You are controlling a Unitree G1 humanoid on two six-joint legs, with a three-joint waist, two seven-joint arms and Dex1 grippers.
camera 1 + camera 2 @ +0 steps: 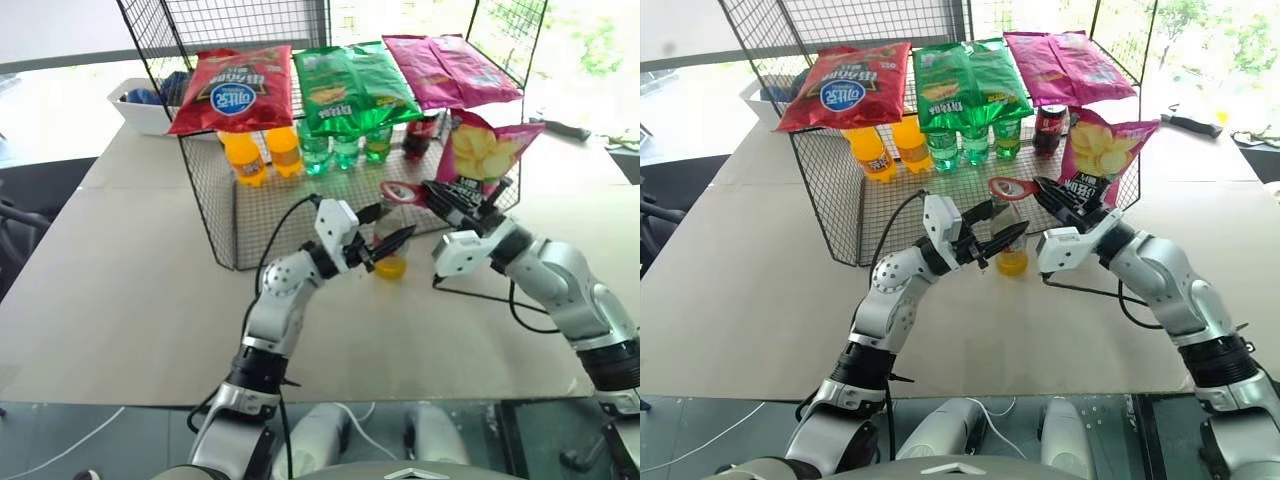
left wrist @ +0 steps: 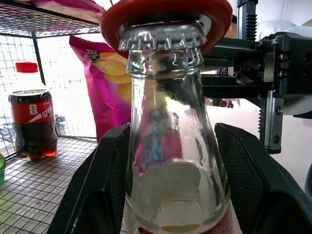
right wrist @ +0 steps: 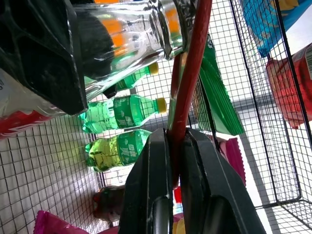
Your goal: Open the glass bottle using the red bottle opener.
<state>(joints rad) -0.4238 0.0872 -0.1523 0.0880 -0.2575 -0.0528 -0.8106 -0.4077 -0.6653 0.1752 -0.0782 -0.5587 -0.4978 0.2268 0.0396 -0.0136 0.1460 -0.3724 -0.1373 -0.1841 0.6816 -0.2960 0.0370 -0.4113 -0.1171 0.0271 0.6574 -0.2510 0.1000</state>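
Left gripper point(image 2: 175, 195) clasps the bottle point(image 2: 173, 161); right gripper point(image 3: 176, 141) pinches the opener point(image 3: 190, 78), ringed over its cap point(image 2: 163, 35).

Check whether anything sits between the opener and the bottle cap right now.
Nothing visible does. The red bottle opener, pinched in the right end effector, sits with its ring directly over the cap of the glass bottle, which the left end effector grips.

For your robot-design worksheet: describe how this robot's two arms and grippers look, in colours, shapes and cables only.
Both arms have rounded silver-grey segments with black joints and white blocks at the wrists. A black cable loops beside each forearm. The left gripper and right gripper each have two black, tapered fingers, textured on their inner faces.
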